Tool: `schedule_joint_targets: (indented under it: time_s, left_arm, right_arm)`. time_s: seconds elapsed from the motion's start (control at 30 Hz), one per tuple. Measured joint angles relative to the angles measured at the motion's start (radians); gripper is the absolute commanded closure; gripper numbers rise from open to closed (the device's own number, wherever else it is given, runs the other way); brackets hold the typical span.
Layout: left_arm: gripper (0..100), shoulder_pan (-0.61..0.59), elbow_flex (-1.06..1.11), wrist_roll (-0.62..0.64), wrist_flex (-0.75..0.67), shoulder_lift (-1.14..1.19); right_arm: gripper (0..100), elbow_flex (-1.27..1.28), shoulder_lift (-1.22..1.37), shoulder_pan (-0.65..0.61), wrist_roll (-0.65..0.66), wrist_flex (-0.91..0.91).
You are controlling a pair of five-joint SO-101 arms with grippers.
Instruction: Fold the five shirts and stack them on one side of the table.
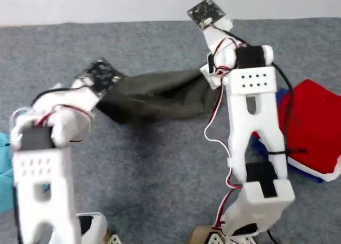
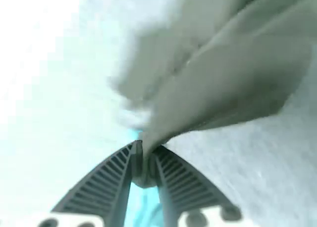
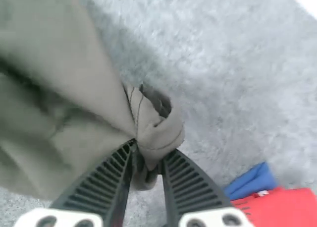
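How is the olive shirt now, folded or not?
Not folded: the olive shirt is stretched, bunched, between the left claw and right claw, each shut on an end.

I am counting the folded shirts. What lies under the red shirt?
Blue cloth peeks out from under the red shirt, and a white strip at one corner. The rest beneath is covered, so I cannot count the layers.

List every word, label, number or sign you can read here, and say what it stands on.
No text can be read anywhere.
Olive shirt: plain cloth, no print showing.
Red shirt: a pale speck beside the blue shirt, too blurred to read.
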Motion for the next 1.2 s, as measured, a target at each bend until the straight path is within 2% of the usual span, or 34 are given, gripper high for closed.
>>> schedule_joint_targets:
  time_s: [0.2,0.4,0.57,0.73,0.83,0.93,1.13,1.2]
  left_arm:
    - [100,-0.021,-0.012,0.152,-0.061,-0.261]
    - [100,-0.089,-0.014,0.173,-0.061,-0.4]
    - [100,-0.175,0.038,0.173,-0.061,-0.391]
    - [100,-0.25,0.157,0.173,-0.061,-0.368]
    - [99,-0.29,0.241,0.173,-0.092,-0.367]
    - [99,-0.328,0.324,0.166,-0.153,-0.367]
    - [99,-0.381,0.494,0.144,-0.253,-0.365]
    - [99,-0.391,0.537,0.138,-0.27,-0.365]
  right_arm:
    - [98.8,0.0,-0.098,0.018,0.002,0.037]
    - [98.8,0.0,-0.077,0.015,0.052,0.057]
    - [98.1,0.0,0.12,-0.06,0.094,-0.005]
    - [84.6,-0.006,0.333,-0.12,0.104,-0.068]
    - [77.5,-0.074,0.379,-0.121,0.034,-0.064]
    - [76.9,-0.189,0.384,-0.123,-0.046,0.005]
    - [77.2,-0.43,0.384,-0.13,-0.068,0.267]
    - [77.2,-0.465,0.384,-0.127,-0.068,0.302]
